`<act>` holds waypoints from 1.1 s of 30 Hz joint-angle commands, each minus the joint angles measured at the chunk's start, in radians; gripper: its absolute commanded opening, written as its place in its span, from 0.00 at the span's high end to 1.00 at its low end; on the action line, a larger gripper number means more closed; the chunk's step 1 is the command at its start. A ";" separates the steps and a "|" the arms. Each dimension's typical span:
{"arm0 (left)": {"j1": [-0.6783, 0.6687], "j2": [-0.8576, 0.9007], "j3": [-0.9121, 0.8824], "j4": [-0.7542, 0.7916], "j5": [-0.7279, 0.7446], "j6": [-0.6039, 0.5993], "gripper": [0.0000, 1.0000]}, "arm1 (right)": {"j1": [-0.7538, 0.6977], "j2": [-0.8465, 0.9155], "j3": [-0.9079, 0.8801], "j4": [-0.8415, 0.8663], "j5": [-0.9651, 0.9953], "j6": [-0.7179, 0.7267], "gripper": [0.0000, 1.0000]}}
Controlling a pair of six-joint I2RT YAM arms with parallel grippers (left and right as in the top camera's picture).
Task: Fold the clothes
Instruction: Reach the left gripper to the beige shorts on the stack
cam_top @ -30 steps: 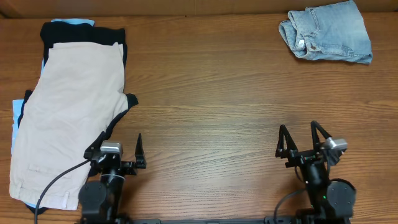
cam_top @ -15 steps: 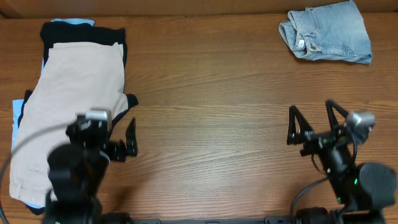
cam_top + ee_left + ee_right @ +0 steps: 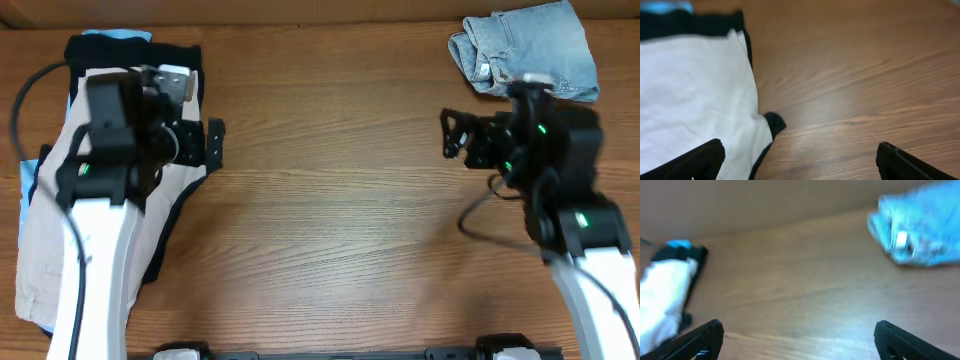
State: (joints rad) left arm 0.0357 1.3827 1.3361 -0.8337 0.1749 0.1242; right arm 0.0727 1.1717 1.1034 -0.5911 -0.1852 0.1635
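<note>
Khaki shorts (image 3: pixel 690 95) lie flat, spread under and off to the left-finger side of the left gripper (image 3: pixel 802 160). That gripper hangs above their edge with its jaws wide apart and nothing between them. Its left fingertip sits over the pale cloth and its right fingertip over bare wood.

Under the shorts is a black garment (image 3: pixel 695 24). It shows as a dark band ahead of the gripper on the far side of the shorts, and as a thin rim down their near edge. A small black flap of it pokes out onto the wood between the two fingers, nearer the left one. A sliver of pale-blue garment (image 3: pixel 662 7) peeks out beyond the black, at the far left corner of the left wrist view.

Over on the other side, the denim shorts (image 3: pixel 925 230) lie in a bunched heap ahead of the right gripper (image 3: pixel 800 337) and off to its right-finger side, not touching it. The right wrist view is blurred, so no detail beyond a small pale patch on the denim. This gripper's jaws also gape wide, empty, over bare wood. Far ahead toward its left finger, the same stack of khaki, black and blue is in sight, well apart from it.

Everything rests on a wooden table (image 3: pixel 330 230); from overhead, open wood fills the stretch between the two grippers.
</note>
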 commanded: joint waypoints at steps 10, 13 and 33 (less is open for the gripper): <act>0.011 0.311 0.018 0.044 -0.222 0.117 0.00 | 0.006 0.355 0.020 -0.005 -0.263 -0.007 0.20; 0.011 0.387 0.018 0.050 -0.260 0.116 0.03 | 0.006 0.370 0.020 -0.014 -0.262 -0.008 0.23; 0.010 0.569 0.067 0.019 -0.400 0.031 0.67 | 0.006 0.370 0.020 -0.014 -0.216 -0.008 0.28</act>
State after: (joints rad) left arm 0.0414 1.9499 1.3499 -0.8001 -0.2031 0.1680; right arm 0.0731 1.5448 1.1034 -0.6136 -0.4149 0.1596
